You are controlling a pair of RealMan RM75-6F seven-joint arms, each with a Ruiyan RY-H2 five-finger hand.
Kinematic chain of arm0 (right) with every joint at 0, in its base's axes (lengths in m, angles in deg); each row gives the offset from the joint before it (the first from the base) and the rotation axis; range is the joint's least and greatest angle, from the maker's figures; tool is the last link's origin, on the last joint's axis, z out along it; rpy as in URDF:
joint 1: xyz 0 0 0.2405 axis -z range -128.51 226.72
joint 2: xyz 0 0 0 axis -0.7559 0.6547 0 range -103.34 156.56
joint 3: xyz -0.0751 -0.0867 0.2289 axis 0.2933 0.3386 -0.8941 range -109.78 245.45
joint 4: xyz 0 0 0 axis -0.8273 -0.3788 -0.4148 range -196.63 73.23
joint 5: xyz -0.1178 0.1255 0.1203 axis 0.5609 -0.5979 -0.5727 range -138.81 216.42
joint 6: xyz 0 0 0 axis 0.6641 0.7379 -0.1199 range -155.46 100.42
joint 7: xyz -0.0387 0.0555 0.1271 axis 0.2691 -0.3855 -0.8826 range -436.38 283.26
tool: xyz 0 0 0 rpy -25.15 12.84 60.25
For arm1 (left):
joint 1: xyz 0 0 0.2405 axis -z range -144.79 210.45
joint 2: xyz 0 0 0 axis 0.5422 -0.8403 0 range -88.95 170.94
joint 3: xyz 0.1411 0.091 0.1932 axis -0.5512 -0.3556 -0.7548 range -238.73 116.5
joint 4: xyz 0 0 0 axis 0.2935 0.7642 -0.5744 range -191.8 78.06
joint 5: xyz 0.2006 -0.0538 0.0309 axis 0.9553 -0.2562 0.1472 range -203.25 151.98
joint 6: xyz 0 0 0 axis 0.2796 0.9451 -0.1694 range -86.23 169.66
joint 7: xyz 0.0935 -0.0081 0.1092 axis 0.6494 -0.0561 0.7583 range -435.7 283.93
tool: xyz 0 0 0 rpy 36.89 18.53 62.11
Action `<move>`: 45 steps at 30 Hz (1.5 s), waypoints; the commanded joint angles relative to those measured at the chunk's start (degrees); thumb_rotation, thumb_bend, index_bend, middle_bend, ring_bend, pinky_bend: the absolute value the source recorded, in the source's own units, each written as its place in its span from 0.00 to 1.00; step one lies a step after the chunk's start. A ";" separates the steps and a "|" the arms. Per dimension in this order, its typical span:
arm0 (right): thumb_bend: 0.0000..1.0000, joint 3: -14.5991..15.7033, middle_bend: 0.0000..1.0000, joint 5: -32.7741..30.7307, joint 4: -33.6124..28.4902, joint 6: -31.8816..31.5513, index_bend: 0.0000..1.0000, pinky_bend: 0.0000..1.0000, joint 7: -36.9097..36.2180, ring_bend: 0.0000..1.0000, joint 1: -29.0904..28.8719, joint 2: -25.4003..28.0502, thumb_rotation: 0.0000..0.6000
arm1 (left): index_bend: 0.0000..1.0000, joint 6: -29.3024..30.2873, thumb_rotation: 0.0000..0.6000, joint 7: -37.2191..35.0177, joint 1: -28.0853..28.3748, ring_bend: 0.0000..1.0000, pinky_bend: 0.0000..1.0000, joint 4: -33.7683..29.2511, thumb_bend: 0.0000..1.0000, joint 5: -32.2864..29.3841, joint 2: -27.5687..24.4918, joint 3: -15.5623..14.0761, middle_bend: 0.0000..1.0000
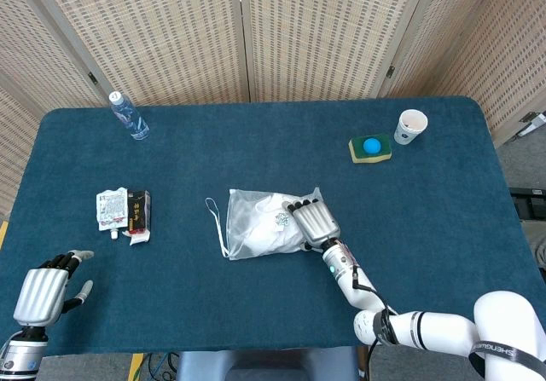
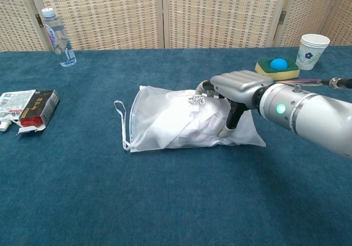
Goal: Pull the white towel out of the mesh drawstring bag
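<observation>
The translucent mesh drawstring bag lies mid-table with the crumpled white towel bunched inside it. Its mouth and loose drawstring point to the left. My right hand lies over the bag's right, closed end, fingers curled down onto the top and thumb pressing down into its side. Whether it truly grips the mesh is unclear. My left hand hovers at the near left corner, fingers apart and holding nothing; the chest view does not show it.
A water bottle stands at the far left. Snack packets lie left of the bag. A sponge with a blue ball and a paper cup sit far right.
</observation>
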 commanded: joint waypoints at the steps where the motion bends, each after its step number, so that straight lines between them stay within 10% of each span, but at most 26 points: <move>1: 0.06 0.64 0.56 2.76 1.77 -1.84 0.41 0.51 -0.97 0.49 -0.18 -1.19 1.00 | 0.32 0.02 1.00 0.14 0.04 0.40 0.55 -0.10 0.32 0.10 -0.03 0.00 0.37; 16: 0.46 2.49 0.75 16.98 5.74 -9.56 0.63 0.66 -12.78 0.67 3.57 -0.84 1.00 | 0.33 -0.34 1.00 1.40 1.36 0.41 0.61 -1.33 0.33 1.02 -0.87 0.81 0.39; 30: 0.47 4.78 0.74 35.03 2.24 -24.73 0.63 0.66 -22.68 0.67 10.15 9.34 1.00 | 0.23 0.93 1.00 2.02 6.90 0.52 0.72 -3.82 0.32 5.57 1.02 4.95 0.57; 45: 0.48 4.18 0.74 44.48 4.11 -32.74 0.63 0.66 -28.86 0.67 12.60 8.67 1.00 | 0.25 -2.27 1.00 3.28 15.73 0.72 0.93 -11.10 0.20 5.36 4.21 11.82 0.85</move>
